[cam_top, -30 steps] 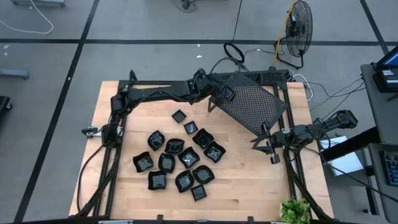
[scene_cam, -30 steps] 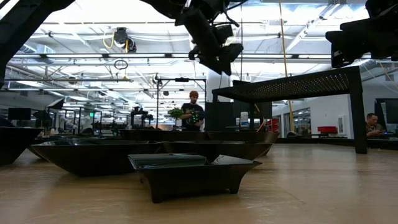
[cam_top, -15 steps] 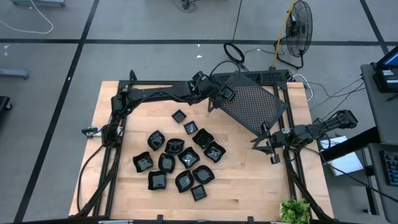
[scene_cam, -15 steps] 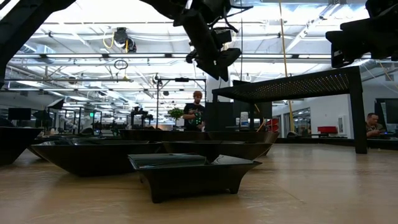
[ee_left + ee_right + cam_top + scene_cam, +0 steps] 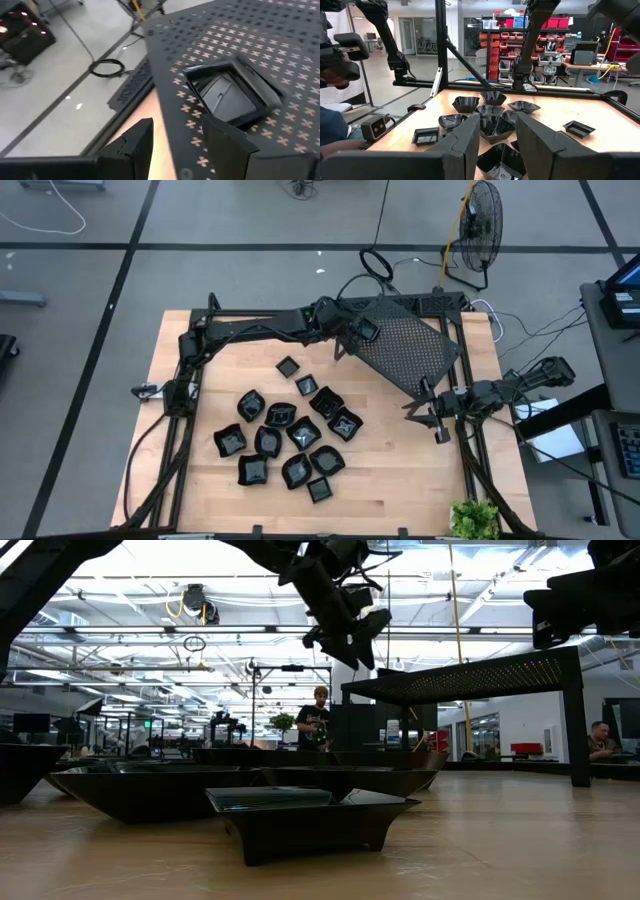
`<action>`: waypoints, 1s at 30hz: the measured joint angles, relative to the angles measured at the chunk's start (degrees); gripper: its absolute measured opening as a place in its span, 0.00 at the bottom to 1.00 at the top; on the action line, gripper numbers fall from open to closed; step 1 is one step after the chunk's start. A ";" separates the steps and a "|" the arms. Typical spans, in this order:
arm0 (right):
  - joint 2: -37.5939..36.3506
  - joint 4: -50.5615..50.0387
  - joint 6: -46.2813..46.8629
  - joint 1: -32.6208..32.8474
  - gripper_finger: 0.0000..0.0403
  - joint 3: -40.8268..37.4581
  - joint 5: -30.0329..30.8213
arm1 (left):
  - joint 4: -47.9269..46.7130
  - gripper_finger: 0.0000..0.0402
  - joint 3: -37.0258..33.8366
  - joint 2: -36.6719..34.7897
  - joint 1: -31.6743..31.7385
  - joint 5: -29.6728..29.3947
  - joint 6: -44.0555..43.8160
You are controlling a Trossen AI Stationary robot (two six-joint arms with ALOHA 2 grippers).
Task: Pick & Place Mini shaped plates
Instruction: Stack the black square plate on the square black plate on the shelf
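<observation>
Several glossy black mini plates (image 5: 290, 430) lie clustered on the wooden table, resting on their bases. They also show in the right wrist view (image 5: 492, 107) and the low view (image 5: 310, 815). One square plate (image 5: 366, 330) (image 5: 230, 95) rests flat on the perforated black rack (image 5: 410, 350) near its left corner. My left gripper (image 5: 347, 332) (image 5: 177, 125) hovers open and empty just beside that plate, over the rack's left edge. My right gripper (image 5: 425, 412) (image 5: 497, 117) waits open near the table's right edge, facing the cluster.
The rack (image 5: 470, 678) stands raised on legs over the table's far right part. Two small square plates (image 5: 288, 366) lie apart from the cluster, nearer the rack. A potted plant (image 5: 473, 518) sits at the near right corner. People show in the room beyond.
My left arm has dipped slightly, and its gripper has turned a little above the rack's left edge. The square plate has stayed in place on the rack.
</observation>
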 joint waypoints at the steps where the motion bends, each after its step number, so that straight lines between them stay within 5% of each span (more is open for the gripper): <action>1: 0.00 0.00 0.01 -0.01 0.28 0.01 0.00 | 0.00 0.44 0.01 0.00 0.00 0.03 0.02; 30: 0.00 0.00 0.01 0.00 0.28 0.00 -0.02 | 12.82 0.44 -5.55 0.02 0.35 6.20 -1.53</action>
